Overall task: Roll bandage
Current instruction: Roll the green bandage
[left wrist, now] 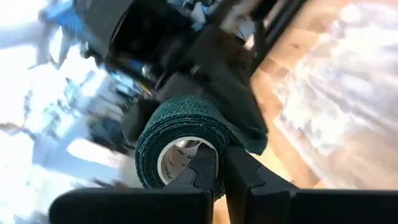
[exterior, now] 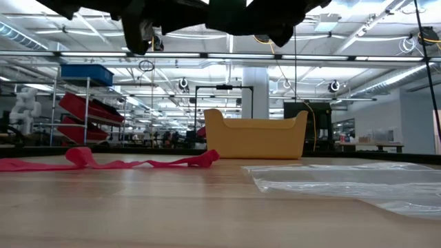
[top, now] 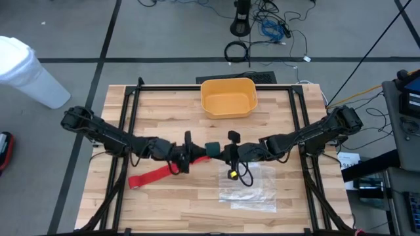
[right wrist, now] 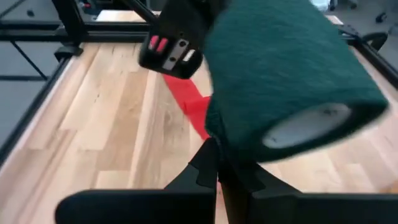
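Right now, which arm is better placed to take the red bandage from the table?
Left, probably. The bandage lies on its side, starting beside the left gripper; the right gripper hangs near the plastic bag. But the left pinches the green roll.

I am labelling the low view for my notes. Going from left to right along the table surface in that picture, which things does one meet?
red bandage lying flat → yellow bin standing farther back → clear plastic bag spread on the wood
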### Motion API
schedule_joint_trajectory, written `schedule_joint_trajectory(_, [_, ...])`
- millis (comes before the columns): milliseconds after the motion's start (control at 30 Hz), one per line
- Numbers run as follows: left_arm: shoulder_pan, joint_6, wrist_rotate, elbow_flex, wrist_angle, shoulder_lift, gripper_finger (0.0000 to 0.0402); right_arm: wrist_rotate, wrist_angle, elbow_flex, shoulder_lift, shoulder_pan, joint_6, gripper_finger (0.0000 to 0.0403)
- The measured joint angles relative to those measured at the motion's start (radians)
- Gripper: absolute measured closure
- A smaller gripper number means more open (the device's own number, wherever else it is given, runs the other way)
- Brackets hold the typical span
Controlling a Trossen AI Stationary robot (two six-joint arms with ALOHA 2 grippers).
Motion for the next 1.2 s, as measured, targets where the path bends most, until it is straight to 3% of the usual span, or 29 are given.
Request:
schedule_joint_trajectory(133, [-0.063, 0.209, -0.049, 0.0, 0.006, 0.0, 0.0389, -0.014, 0.018, 0.0, 0.005, -0.001, 0.039, 0.0403])
schedule_joint_trajectory(267, [-0.091, 0.288, -0.028, 0.0, 0.026, 0.0, 0.0389, -0.102, 0.033, 0.0, 0.007, -0.012, 0.055, 0.0402])
schedule_joint_trajectory(367, [-0.098, 0.287, -0.014, 0.0, 0.03, 0.0, 0.0389, -0.156, 0.041, -0.001, 0.007, -0.023, 0.084, 0.0402])
schedule_joint_trajectory(567, [-0.104, 0.228, 0.043, 0.002, 0.027, 0.011, 0.0389, -0.17, 0.068, -0.003, 0.008, -0.025, 0.101, 0.0402])
schedule_joint_trajectory(667, [-0.102, 0.22, 0.017, 0.002, 0.058, 0.012, 0.0389, -0.167, 0.096, -0.005, 0.008, -0.025, 0.152, 0.0397])
schedule_joint_trajectory(800, [-0.083, 0.02, -0.037, 0.002, 0.14, 0.012, 0.0389, -0.14, 0.126, -0.003, 0.006, -0.024, 0.168, 0.0359])
schedule_joint_trajectory(1067, [-0.039, -0.292, -0.08, 0.015, 0.141, 0.008, 0.0389, -0.151, 0.083, -0.009, 0.0, -0.009, 0.092, 0.0248])
schedule_joint_trajectory(1200, [-0.006, -0.517, -0.126, 0.013, 0.133, 0.013, 0.0389, -0.086, 0.061, -0.005, -0.044, 0.044, 0.016, 0.0225])
